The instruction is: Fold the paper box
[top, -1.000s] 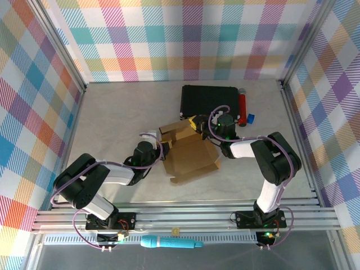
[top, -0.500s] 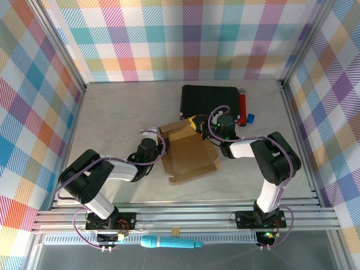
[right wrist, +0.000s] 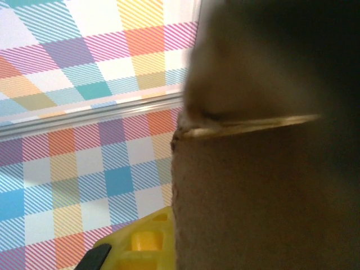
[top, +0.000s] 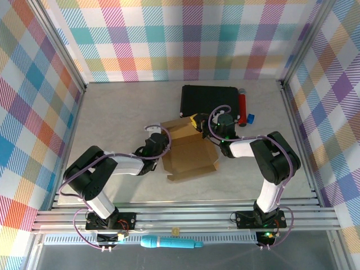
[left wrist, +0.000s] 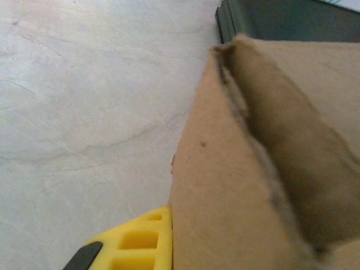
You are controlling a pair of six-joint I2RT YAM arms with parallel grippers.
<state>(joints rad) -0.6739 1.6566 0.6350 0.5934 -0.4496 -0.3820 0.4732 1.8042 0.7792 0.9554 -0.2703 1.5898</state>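
Pinching paper box (top: 191, 154) flaps, left end effector (top: 164, 137) and right end effector (top: 195, 124); fingertips hidden

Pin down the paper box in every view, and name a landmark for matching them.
Top external: paper box near the centre of the picture.
Left wrist: paper box fills the right half.
Right wrist: paper box fills the right side, blurred.
Landmark: black case behind it in top and left wrist; plaid wall in top and right wrist.
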